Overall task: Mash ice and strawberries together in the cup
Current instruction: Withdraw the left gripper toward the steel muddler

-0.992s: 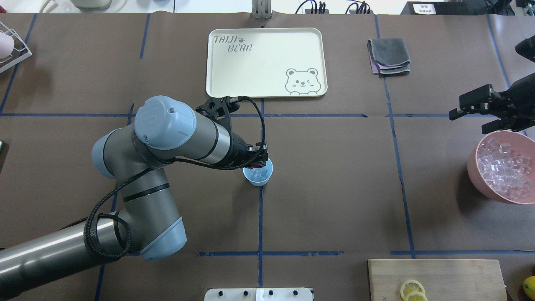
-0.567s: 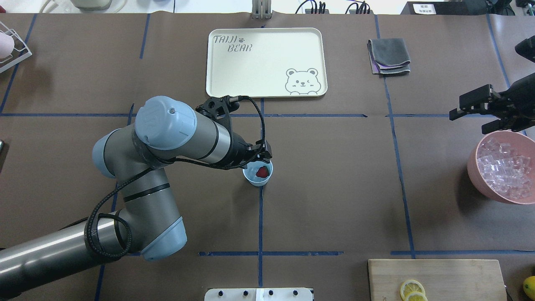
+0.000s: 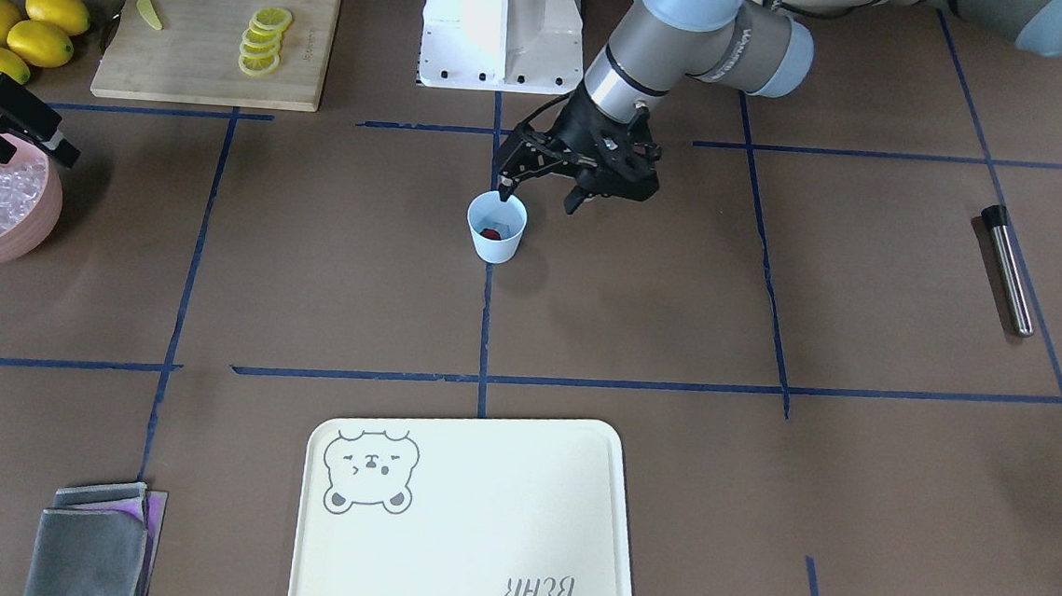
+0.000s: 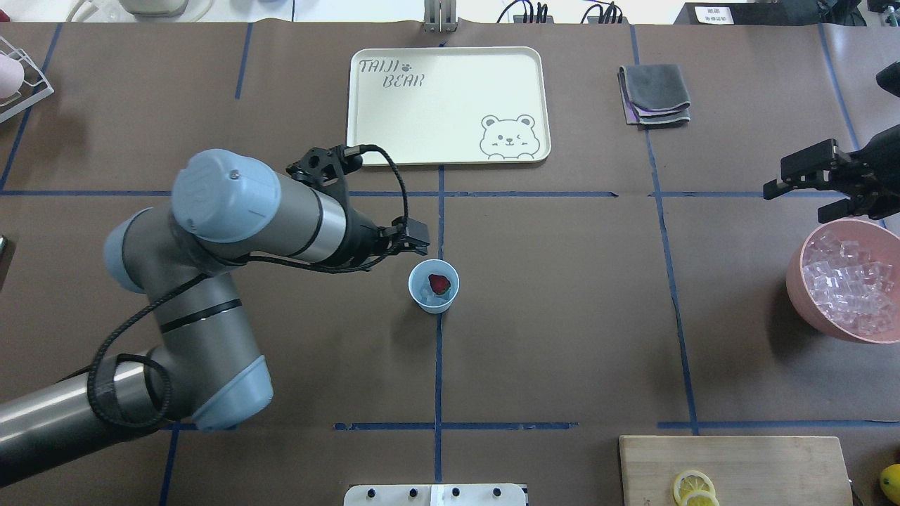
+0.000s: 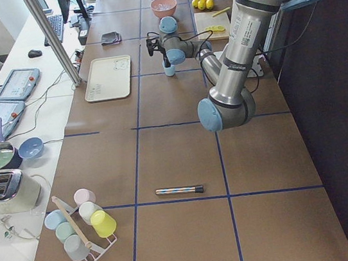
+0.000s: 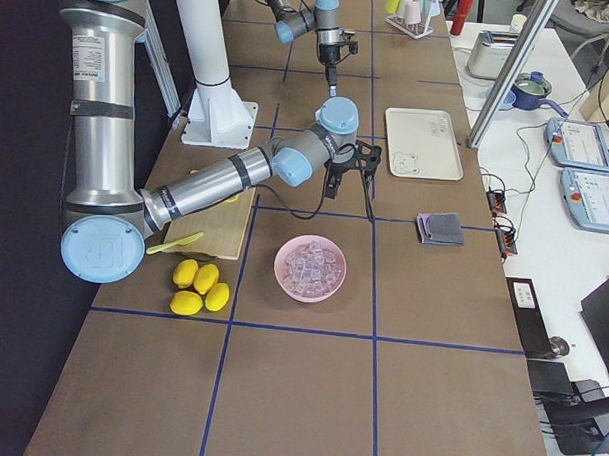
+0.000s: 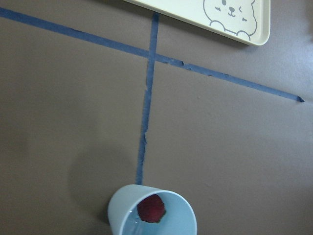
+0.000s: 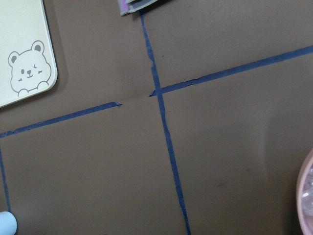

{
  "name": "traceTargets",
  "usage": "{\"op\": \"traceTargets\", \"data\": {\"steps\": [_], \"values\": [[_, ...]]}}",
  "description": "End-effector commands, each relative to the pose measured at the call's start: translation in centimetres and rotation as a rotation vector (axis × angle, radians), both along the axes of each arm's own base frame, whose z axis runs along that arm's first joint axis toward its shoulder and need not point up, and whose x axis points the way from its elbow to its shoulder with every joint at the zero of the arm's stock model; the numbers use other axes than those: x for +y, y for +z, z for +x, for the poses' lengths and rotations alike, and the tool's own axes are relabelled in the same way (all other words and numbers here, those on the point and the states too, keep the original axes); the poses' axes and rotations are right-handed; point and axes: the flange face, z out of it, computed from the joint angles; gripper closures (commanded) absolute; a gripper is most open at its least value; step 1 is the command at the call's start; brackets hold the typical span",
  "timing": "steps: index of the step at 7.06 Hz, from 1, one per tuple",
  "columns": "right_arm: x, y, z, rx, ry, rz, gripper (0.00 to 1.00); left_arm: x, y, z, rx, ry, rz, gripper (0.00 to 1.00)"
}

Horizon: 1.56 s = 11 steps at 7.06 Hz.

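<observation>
The pale-blue cup (image 4: 434, 299) stands upright at the table's middle, also in the front view (image 3: 497, 242) and the left wrist view (image 7: 182, 221). The red strawberry (image 4: 440, 284) lies inside it (image 7: 150, 208) on a little ice (image 4: 425, 290). My left gripper (image 3: 541, 194) is open and empty, above and beside the cup's rim on the left. My right gripper (image 4: 800, 199) is open and empty above the far edge of the pink bowl (image 4: 798, 295), which is full of ice cubes (image 4: 847, 281).
A cream bear tray (image 4: 450, 77) lies beyond the cup. A folded grey cloth (image 4: 654, 95) is to its right. A cutting board (image 4: 759, 464) with lemon slices and whole lemons (image 3: 21, 33) are near the bowl. A metal rod (image 3: 1008, 268) lies on my left side.
My left gripper opened over the cup and the strawberry dropped in. The left arm then drew back to the left, off the cup. The right gripper shifted slightly right.
</observation>
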Motion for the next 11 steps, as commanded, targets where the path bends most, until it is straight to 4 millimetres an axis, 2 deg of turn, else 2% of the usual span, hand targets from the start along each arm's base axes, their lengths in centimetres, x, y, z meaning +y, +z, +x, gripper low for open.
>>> {"op": "traceTargets", "data": {"steps": [1,2,3,4,5,7,8,9,10,11], "values": [[-0.1,3.0,4.0,0.039,0.022,0.035,0.0,0.1,8.1,-9.3,-0.077,0.041,0.006,0.04],[-0.5,5.0,5.8,0.061,0.022,0.059,0.0,1.3,13.9,-13.2,-0.167,0.075,0.042,0.05],[-1.1,6.4,7.0,0.081,0.028,0.073,0.0,3.3,19.4,-17.5,-0.274,0.154,0.149,0.05],[-1.3,7.5,8.5,0.096,0.033,0.094,0.0,2.8,24.1,-22.6,-0.37,0.165,0.196,0.05],[-1.7,8.9,9.8,0.113,0.021,0.126,0.0,1.2,28.6,-26.5,-0.445,0.182,0.227,0.05],[-2.3,11.8,12.1,0.15,-0.013,0.191,0.0,-2.3,39.7,-35.7,-0.477,0.271,0.234,0.05],[-2.4,12.3,12.0,0.182,-0.029,0.22,0.0,-3.5,43.4,-38.3,-0.495,0.272,0.211,0.05],[-2.5,12.5,11.1,0.215,-0.052,0.241,0.0,-4.5,45.2,-38.0,-0.502,0.273,0.174,0.05],[-2.6,13.0,11.1,0.231,-0.104,0.236,0.0,-5.6,47.1,-37.6,-0.511,0.275,0.136,0.05],[-2.4,14.0,12.8,0.258,-0.198,0.252,0.0,-6.9,48.5,-37.1,-0.511,0.272,0.134,0.05]]}}
